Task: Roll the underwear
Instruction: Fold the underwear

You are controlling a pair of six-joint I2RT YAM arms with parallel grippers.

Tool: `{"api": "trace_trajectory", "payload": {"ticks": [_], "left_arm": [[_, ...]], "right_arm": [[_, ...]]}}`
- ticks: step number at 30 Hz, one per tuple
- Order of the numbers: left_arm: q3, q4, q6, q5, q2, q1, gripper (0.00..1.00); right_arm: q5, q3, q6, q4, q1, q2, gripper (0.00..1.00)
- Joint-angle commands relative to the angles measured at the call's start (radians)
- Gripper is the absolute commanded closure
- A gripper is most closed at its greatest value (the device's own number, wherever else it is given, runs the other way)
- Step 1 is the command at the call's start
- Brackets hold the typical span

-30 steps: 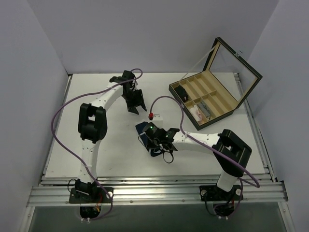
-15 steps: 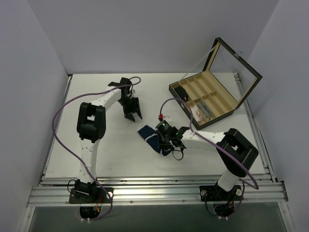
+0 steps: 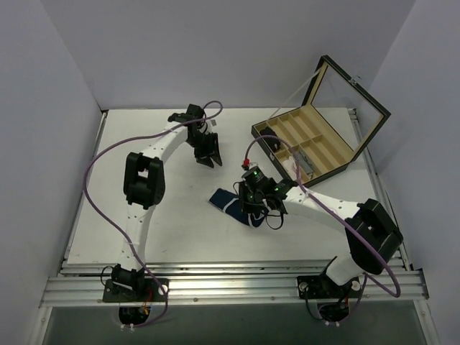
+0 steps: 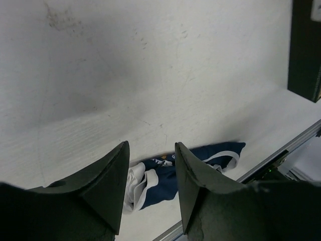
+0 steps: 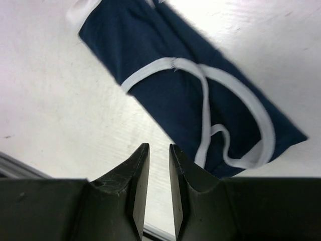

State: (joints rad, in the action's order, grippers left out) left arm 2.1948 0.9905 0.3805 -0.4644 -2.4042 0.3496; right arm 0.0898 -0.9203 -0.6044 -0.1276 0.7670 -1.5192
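- The underwear, a soft dark navy-blue fabric garment edged with thin white trim, is seen flattened into a long, narrow folded strip on the table, near the open dark-walled wooden divided box and to the near-left of it.
- In the right wrist view the underwear's cloth is shown smooth and matte, with the white trim looped in curves across it. One corner is cut off by the top of the frame.
- The white matte table is marked by faint grey scuffs in the left wrist view.
- The right gripper, black and wedge-fingered, is held over the end of the strip nearer the box, which it hides in the top view. Its jaws are parted by only a narrow slit and nothing is grasped.
- The left gripper is held above bare table, left of the box and farther back than the garment. Its jaws are spread and nothing is held.
- From the left wrist, the underwear is partly hidden behind the black fingers.
- The contents of the box's compartments are too small to be made out.
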Motion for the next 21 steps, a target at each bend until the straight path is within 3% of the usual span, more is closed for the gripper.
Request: {"api": "trace_trajectory", "payload": {"ticks": [1,7,15,21], "left_arm": [[-0.094,0.010,-0.037,-0.039,-0.010,0.014,0.51],[-0.228,-0.071,0.004,-0.095,0.037,0.028,0.57],[-0.490,-0.144,0.054,-0.051,0.157,0.045,0.64],[-0.581,-0.037,0.124,0.205,0.258,0.045,0.68]], "right_arm": [[0.028,-0.003,-0.079,-0.017,0.057,0.044,0.81],[0.057,0.141,-0.175,0.109,0.098,0.051,0.81],[-0.053,0.156,-0.147,0.023,0.117,0.005,0.83],[-0.131,0.164,-0.075,-0.089,0.006,0.036,0.83]]}}
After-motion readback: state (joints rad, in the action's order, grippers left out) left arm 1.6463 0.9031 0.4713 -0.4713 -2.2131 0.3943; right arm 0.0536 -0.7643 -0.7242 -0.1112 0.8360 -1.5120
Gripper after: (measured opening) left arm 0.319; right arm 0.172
